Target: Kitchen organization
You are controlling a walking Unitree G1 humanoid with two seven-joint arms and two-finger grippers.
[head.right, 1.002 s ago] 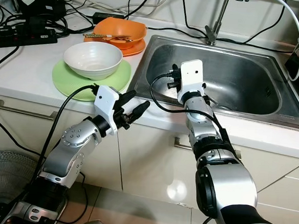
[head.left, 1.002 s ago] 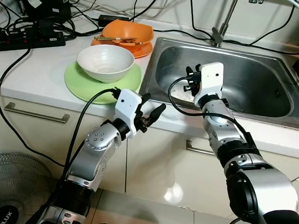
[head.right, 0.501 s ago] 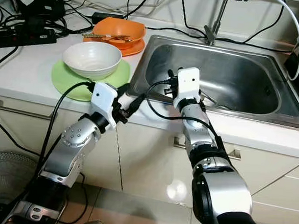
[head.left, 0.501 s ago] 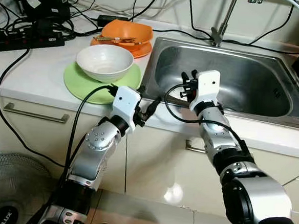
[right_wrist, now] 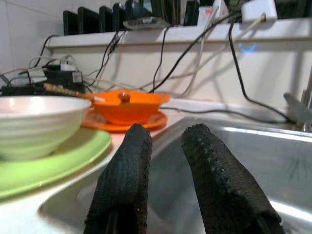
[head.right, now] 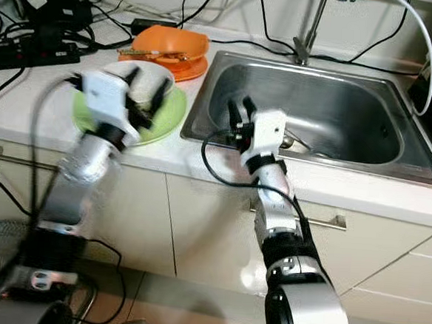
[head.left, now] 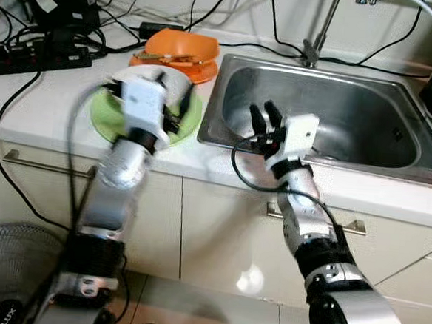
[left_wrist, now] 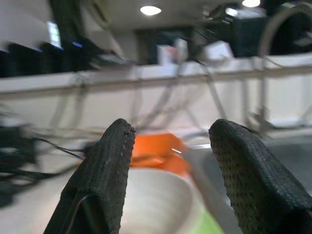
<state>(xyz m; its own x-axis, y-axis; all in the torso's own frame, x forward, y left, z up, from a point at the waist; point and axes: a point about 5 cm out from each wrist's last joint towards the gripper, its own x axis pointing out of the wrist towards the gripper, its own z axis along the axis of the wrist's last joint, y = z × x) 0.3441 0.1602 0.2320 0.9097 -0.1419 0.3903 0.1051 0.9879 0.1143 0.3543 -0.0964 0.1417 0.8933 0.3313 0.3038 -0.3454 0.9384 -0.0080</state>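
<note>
The sink (head.left: 352, 120) is showing brushed, dull-shining steel, and the tap (head.left: 323, 29) behind it is gleaming like polished metal. The white bowl (right_wrist: 34, 122) is looking glossy and smooth, like glazed ceramic, sitting on a matt green plate (right_wrist: 58, 163). The orange bowl (right_wrist: 129, 105) is shining softly, like plastic. The worktop (head.left: 50, 98) is appearing smooth and white. The fingers (left_wrist: 105, 180) are showing black, dimpled, rubbery pads. The floor (head.left: 213, 310) is reflecting light off glossy tiles.
</note>
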